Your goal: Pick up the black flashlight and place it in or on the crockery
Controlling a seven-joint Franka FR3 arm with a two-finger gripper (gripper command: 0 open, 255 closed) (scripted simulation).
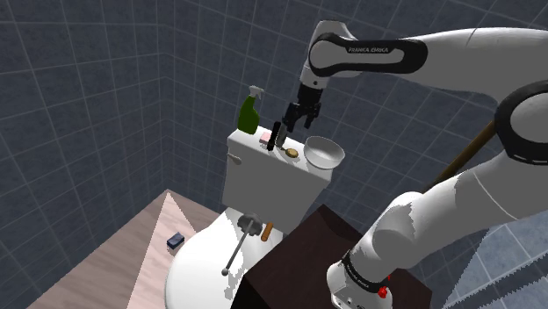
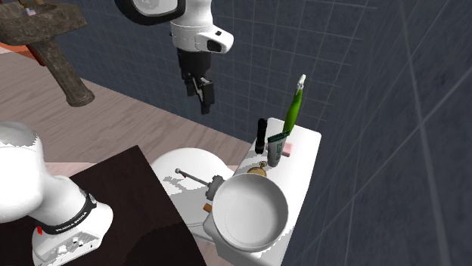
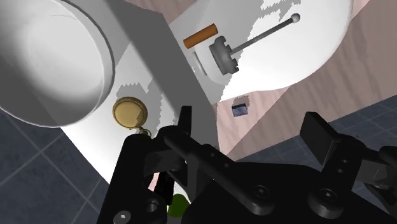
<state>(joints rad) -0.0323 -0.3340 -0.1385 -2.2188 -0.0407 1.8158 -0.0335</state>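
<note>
Black flashlight (image 1: 276, 136) stands upright on the toilet tank (image 1: 263, 180), just below the gripper (image 1: 297, 123), whose jaws hang spread and empty, not touching it. A small brass disc (image 1: 292, 154) lies below the jaws too. The white bowl (image 1: 323, 154) sits farther out past the disc, and a green spray bottle (image 1: 250, 112) beyond the flashlight

Uneven, directional light leaves the dark tiled walls (image 1: 88, 88) behind the white cistern (image 1: 272, 176) murky, while the cistern itself shows bright. Jagged-edged grey shadows lie on its top beside the bowl (image 3: 44, 63). Everything is sharp.
</note>
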